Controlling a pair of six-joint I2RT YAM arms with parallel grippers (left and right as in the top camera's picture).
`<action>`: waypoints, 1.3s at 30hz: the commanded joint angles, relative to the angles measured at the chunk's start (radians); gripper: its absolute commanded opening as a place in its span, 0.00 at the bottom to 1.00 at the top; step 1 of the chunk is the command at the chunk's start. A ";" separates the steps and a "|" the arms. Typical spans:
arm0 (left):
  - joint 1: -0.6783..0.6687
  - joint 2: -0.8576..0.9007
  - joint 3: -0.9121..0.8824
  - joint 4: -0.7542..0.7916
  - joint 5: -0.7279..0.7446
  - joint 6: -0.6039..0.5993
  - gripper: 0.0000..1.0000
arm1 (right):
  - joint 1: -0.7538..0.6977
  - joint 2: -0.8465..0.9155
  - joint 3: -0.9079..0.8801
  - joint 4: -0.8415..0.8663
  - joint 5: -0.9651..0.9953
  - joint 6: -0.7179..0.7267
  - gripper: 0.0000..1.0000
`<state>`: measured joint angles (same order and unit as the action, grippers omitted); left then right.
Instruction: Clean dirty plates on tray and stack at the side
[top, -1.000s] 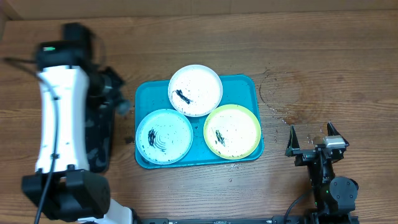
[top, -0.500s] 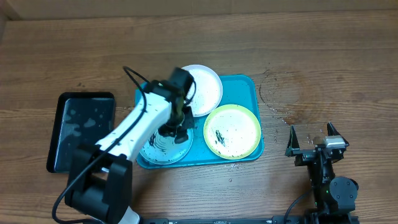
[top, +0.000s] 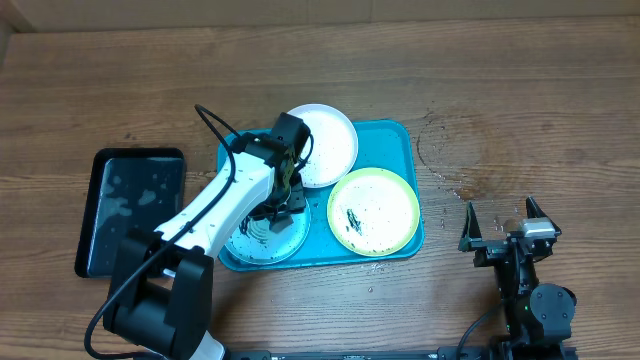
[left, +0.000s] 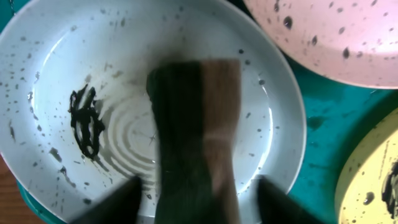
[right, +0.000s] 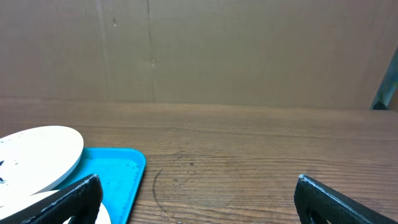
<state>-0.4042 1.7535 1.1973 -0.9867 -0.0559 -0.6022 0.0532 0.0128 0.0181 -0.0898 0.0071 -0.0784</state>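
Left wrist view, left tool (left: 196, 200) releasing blurred sponge (left: 196, 118) hiding teal-rimmed plate (left: 56, 56) centre, right tool (top: 501, 224) wide apart.

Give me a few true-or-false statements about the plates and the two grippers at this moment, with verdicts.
1. The white plate, the pale-teal plate and the yellow-green plate all sit on the tray. True.
2. The left gripper is over the yellow-green plate. False: it is over the pale-teal plate, releasing a sponge.
3. The pale-teal plate has a black smudge on it. True.
4. The right gripper holds a plate. False: it is open and empty, over the table beside the tray.
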 joint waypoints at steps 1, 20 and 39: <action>0.004 -0.007 -0.016 0.000 -0.007 0.006 1.00 | 0.005 -0.006 -0.010 0.006 0.002 -0.001 1.00; 0.224 -0.077 0.481 -0.247 -0.021 -0.007 1.00 | 0.005 -0.006 -0.010 0.006 0.002 -0.001 1.00; 0.298 -0.062 0.465 -0.247 -0.030 -0.071 1.00 | 0.005 -0.006 -0.010 0.534 -0.606 0.265 1.00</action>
<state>-0.1047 1.6848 1.6684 -1.2518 -0.0757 -0.6556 0.0532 0.0162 0.0181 0.3450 -0.3405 0.0711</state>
